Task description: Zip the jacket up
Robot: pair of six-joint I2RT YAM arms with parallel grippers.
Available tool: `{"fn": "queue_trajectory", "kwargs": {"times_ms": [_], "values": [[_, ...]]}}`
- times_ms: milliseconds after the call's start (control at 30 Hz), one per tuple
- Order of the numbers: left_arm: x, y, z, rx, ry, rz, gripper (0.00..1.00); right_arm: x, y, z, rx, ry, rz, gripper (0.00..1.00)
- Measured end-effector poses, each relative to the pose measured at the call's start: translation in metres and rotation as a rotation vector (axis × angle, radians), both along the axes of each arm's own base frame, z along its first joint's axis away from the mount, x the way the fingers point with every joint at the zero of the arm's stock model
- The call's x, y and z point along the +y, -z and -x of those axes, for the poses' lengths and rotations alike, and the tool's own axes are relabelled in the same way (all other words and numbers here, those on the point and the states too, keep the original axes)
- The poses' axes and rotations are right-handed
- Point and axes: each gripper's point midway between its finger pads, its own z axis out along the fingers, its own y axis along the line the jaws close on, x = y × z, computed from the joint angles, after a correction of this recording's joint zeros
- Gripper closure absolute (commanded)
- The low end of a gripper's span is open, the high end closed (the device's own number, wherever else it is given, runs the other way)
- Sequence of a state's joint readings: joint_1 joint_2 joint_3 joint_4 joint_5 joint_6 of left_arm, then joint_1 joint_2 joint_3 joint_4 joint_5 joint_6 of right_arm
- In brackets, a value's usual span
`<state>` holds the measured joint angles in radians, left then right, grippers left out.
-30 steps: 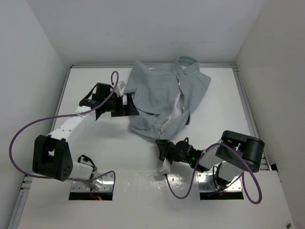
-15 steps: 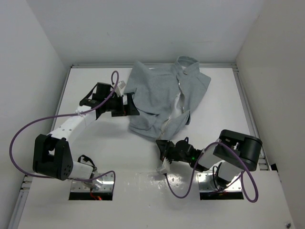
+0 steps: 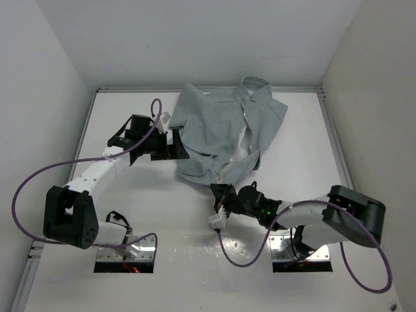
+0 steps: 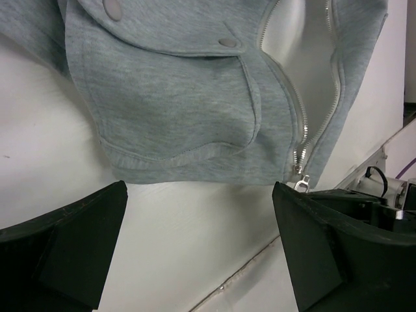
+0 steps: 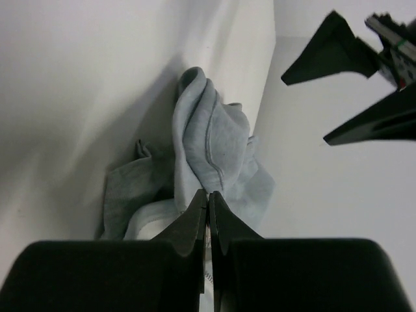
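The white table carries the grey jacket, rumpled and partly unzipped. Its hem lies just beyond the right gripper and beside the left gripper.

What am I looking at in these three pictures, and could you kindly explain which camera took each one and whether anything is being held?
These are two robot arms bolted at the near edge of a white table, each ending in a two-finger gripper. The wide picture comes from a fixed camera above and behind them. The other two come from small cameras on the wrists, so each shows its own black fingers. A light grey jacket lies crumpled on the table, its zipper undone. The left gripper is wide open beside the jacket and holds nothing. The right gripper is shut at the jacket's near hem; whether it pinches cloth or zipper there, I cannot tell.
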<state>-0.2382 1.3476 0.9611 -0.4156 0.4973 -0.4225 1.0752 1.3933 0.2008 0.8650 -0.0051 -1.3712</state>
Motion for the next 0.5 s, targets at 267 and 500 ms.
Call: {"fn": "queue_trajectory", "kwargs": {"times_ms": [267, 500], "values": [[-0.001, 0.002, 0.008, -0.027, 0.047, 0.001, 0.0, -0.002, -0.016, -0.013, 0.4, 0.213, -0.08, 1.0], [-0.001, 0.0, 0.029, -0.109, 0.113, 0.013, 0.05, -0.025, -0.001, -0.023, 0.798, 0.453, -0.134, 1.0]]}}
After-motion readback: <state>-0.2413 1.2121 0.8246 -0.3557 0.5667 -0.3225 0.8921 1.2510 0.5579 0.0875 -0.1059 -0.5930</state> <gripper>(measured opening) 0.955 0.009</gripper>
